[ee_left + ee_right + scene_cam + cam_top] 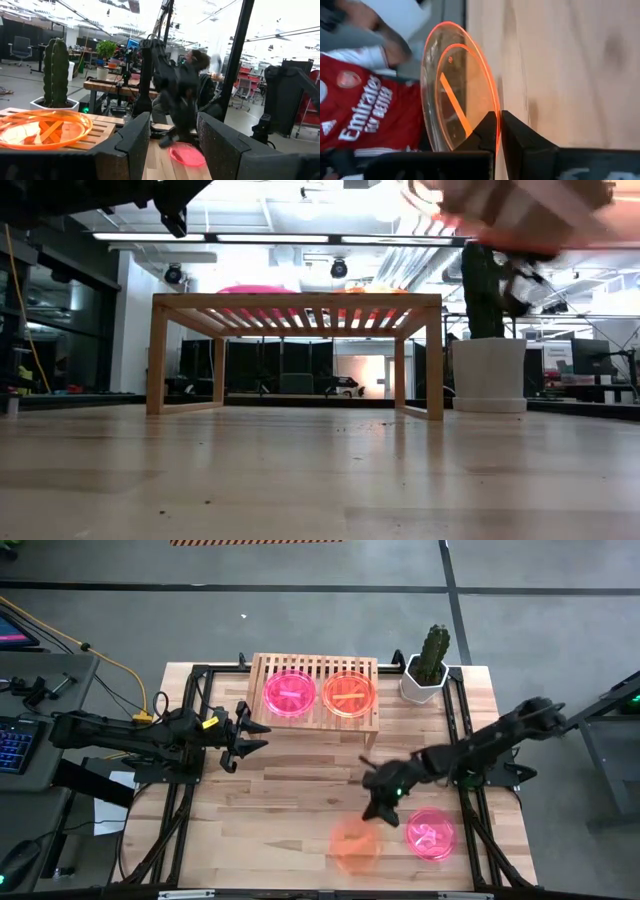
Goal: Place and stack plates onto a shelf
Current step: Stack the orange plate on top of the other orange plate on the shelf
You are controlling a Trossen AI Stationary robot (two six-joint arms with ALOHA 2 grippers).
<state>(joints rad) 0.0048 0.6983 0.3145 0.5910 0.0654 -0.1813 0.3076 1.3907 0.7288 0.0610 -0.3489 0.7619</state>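
Right wrist view: orange plate (457,95) nipped at its rim by the closed right tool (498,131), lower centre of high view; shelf (262,675) lies toward upper left. Left tool (252,735), open and empty, waits nearer it.

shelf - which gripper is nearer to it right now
Left. The left gripper hovers open just off the shelf's left end. The right gripper, shut on an orange plate, is farther off near the table's front.
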